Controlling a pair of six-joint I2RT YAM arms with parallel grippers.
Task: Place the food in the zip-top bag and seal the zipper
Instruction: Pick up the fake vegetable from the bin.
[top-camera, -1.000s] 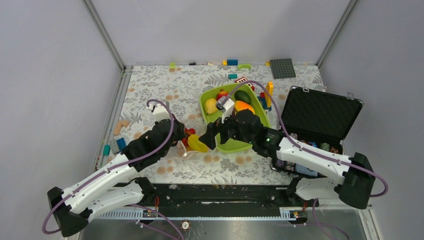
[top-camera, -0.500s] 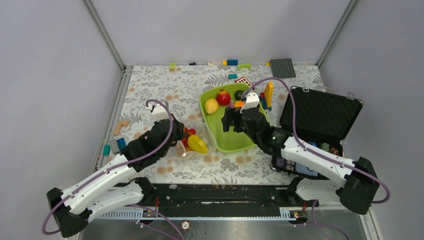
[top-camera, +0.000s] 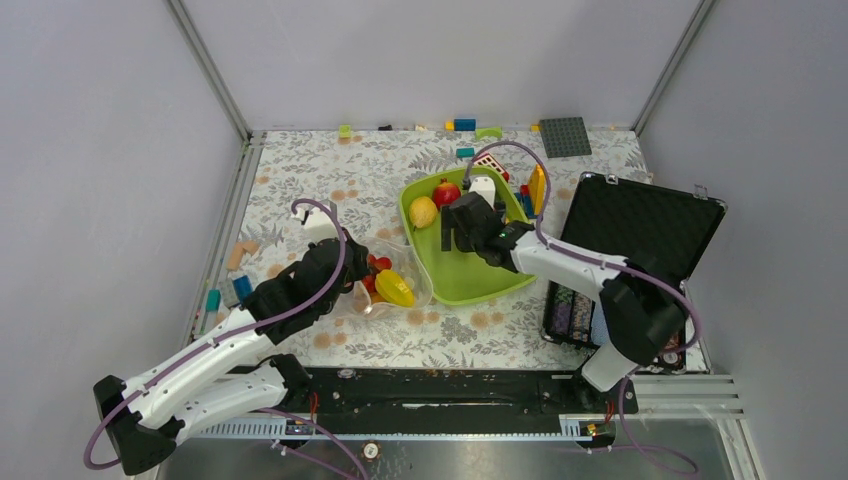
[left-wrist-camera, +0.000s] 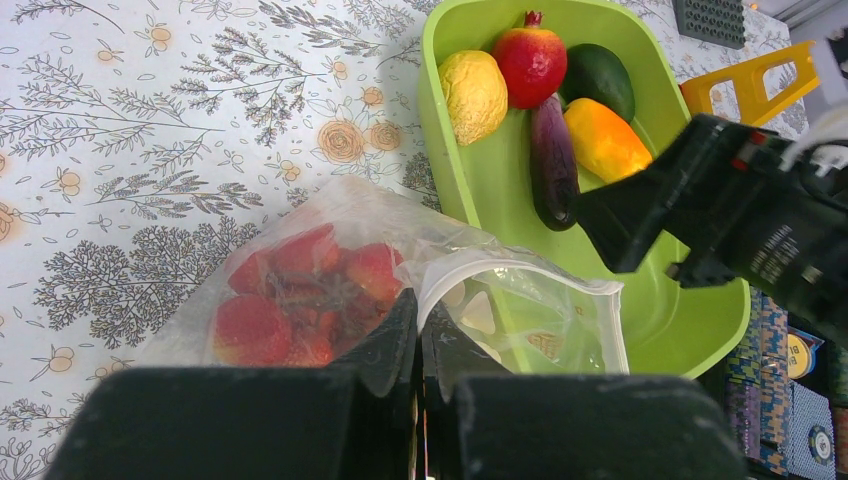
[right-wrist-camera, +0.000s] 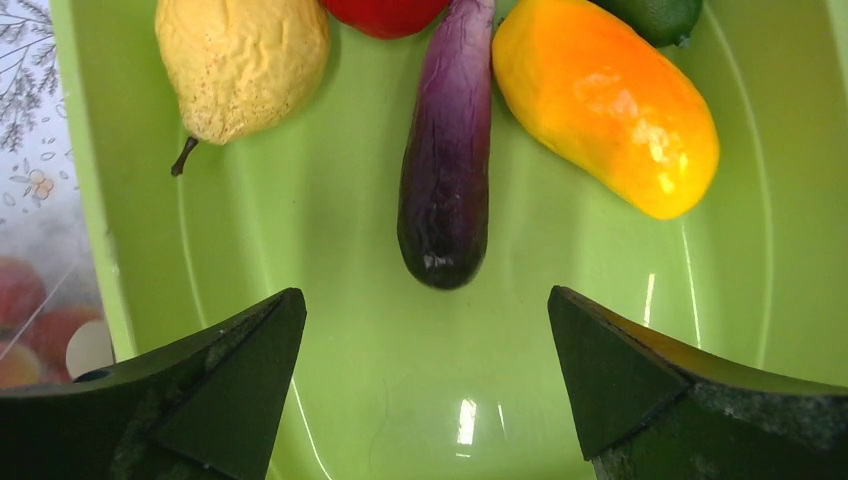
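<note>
Judging by how things lie, the job is under halfway. The zip-top bag (top-camera: 416, 288) sits on the table at 8 o'clock from the lime-green tray (top-camera: 470, 285). It holds a red bunch (left-wrist-camera: 300, 295) and, in the top view, a yellow piece (top-camera: 394, 288). The left gripper (left-wrist-camera: 420, 325) has its jaws pinched shut on the bag's near mouth edge, holding the mouth agape toward the tray at 2 o'clock. The zipper (left-wrist-camera: 520, 268) shows as a whitish strip, unsealed.

Five pieces lie in the tray: a yellow pear at 11 o'clock, a red pomegranate (left-wrist-camera: 530, 62) at 12, a purple eggplant (right-wrist-camera: 447, 150) in the middle, an orange fruit (right-wrist-camera: 605, 110) at 1 o'clock and a green fruit (left-wrist-camera: 600, 80) beyond it. The right gripper (right-wrist-camera: 425, 310) hovers above the tray, jaws spread wide and empty, with the eggplant's tip straight ahead at 12 o'clock between them.

Left to do, by my reckoning: carry those five across, then press the zipper closed along its length.
</note>
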